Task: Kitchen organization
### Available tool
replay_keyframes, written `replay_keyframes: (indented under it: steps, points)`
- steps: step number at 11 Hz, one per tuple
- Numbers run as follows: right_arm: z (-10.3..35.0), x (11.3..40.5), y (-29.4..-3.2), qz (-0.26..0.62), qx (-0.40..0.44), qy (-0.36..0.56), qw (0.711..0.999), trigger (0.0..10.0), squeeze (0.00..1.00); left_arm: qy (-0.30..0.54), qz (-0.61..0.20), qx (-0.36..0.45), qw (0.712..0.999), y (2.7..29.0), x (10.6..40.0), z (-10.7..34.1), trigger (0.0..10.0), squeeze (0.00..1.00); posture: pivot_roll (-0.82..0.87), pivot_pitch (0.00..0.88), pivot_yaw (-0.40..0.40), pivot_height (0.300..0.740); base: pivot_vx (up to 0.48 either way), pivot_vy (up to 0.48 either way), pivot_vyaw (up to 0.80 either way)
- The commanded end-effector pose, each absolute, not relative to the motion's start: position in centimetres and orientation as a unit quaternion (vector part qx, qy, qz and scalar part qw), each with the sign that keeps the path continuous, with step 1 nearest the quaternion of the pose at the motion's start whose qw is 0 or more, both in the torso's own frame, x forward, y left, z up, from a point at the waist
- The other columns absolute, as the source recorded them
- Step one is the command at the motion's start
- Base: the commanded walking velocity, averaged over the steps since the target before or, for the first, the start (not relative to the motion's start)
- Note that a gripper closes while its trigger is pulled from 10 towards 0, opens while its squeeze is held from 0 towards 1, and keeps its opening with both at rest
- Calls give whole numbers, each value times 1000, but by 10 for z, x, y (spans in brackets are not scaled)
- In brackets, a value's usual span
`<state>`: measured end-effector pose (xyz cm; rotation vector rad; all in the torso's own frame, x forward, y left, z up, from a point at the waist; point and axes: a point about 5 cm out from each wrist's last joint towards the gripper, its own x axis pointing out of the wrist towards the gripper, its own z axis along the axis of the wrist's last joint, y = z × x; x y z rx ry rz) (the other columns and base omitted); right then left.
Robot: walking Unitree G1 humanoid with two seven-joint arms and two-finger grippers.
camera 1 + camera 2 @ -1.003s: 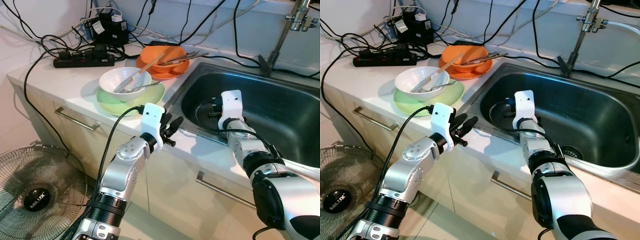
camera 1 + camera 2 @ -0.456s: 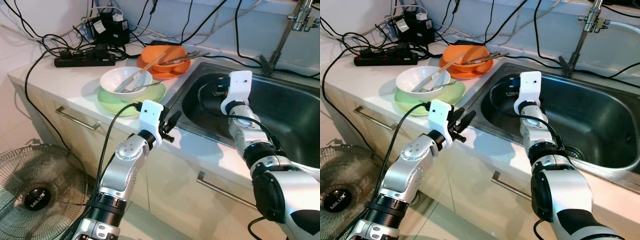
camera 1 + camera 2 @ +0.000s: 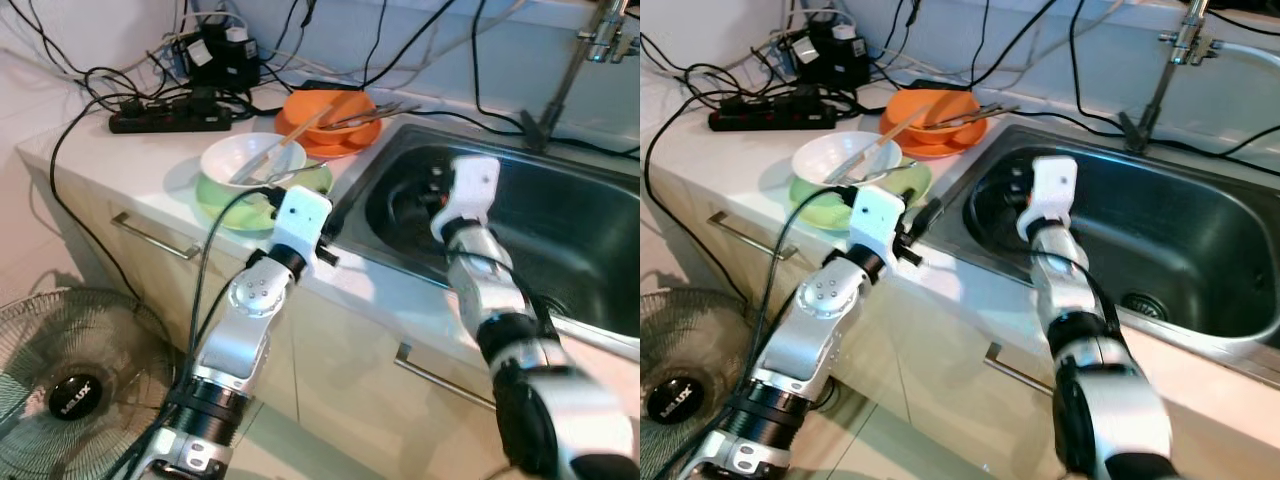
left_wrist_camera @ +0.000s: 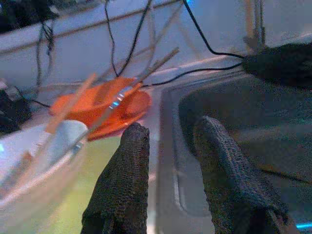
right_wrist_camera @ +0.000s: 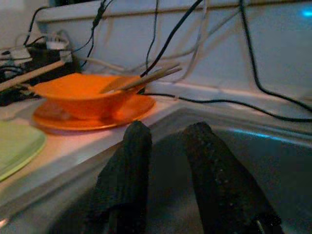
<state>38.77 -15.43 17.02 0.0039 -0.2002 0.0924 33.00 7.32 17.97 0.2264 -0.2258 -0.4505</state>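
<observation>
The left gripper (image 4: 168, 161) sits at the counter edge, just beside the green plate (image 3: 222, 196) and the rim of the steel sink (image 3: 560, 215). Its two black fingers stand slightly apart with nothing between them.

The right gripper (image 5: 165, 161) is above the sink basin, near the basin's left wall, pointing toward the orange dishes. Its fingers are likewise parted by a narrow gap and hold nothing.

On the white counter (image 3: 120, 152), the white bowl (image 3: 252, 160) rests on the green plate and contains a spoon and wooden chopsticks (image 3: 290, 135). Behind it, an orange bowl (image 5: 78, 95) stands on an orange plate (image 5: 126, 109), with utensils (image 5: 146, 78) resting across its rim.

A black power strip (image 3: 170, 120) and tangled cables lie at the back of the counter. A faucet pipe (image 3: 1160, 70) rises behind the sink. A floor fan (image 3: 60, 390) stands below the counter on the robot's left.
</observation>
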Motion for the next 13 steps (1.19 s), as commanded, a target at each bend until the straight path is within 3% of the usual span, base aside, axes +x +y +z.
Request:
replay_keyframes:
  steps: [1,2,3,4,7,13]
  points:
    - [177,385,-157,41,18,-122,992,10000,0,-148,-210,139,957,73,332,195,10000,0,159,36,8,740,0,0,0]
    - [174,381,-157,37,34,-122,991,10000,1000,-166,-193,168,952,77,335,200,10000,0,155,35,9,740,0,0,0]
    - [173,380,-156,37,33,-120,992,10000,1000,-174,-185,187,949,80,336,203,10000,0,155,35,10,740,0,0,0]
    - [172,379,-155,35,35,-116,992,10000,0,-193,-160,235,939,85,341,213,10000,0,159,32,9,740,0,0,0]
    - [173,377,-153,37,44,-110,992,10000,0,-178,-134,304,926,93,355,214,10000,0,162,26,6,740,0,0,0]
    - [174,377,-150,34,49,-105,993,10000,0,-154,-174,322,918,84,367,207,10000,0,162,21,7,740,0,0,0]
